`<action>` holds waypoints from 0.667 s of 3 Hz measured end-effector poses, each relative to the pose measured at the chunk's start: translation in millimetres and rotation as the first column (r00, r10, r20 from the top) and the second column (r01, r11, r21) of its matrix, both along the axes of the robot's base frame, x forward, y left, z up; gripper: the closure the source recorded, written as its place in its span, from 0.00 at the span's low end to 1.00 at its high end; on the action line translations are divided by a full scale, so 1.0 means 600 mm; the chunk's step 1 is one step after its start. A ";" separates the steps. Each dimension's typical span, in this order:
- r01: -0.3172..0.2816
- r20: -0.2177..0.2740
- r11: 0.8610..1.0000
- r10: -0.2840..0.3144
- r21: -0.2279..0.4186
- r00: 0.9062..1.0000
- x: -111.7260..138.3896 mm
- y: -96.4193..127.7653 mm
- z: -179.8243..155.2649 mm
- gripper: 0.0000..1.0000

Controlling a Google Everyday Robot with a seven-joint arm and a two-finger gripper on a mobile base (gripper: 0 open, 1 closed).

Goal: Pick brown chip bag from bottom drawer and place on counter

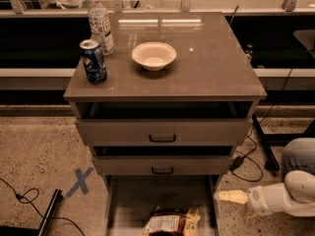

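The brown chip bag lies flat in the open bottom drawer at the lower edge of the camera view, its cream edge and white label showing. The gripper reaches in from the lower right on a white arm, level with the drawer's right rim and to the right of the bag, apart from it. The grey-brown counter tops the cabinet above.
On the counter stand a blue soda can, a clear water bottle and a white bowl. Two upper drawers with black handles are slightly open. Cables and a blue floor X flank the cabinet.
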State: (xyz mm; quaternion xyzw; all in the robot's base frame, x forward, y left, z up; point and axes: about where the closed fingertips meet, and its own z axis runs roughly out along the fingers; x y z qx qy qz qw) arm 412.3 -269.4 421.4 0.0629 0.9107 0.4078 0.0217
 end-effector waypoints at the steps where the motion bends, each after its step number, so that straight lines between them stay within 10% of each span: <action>1: -0.004 0.027 0.995 0.002 0.099 1.000 0.039 0.094 -0.023 0.00; 2: 0.047 0.014 0.991 -0.049 0.127 0.999 0.056 0.165 -0.037 0.00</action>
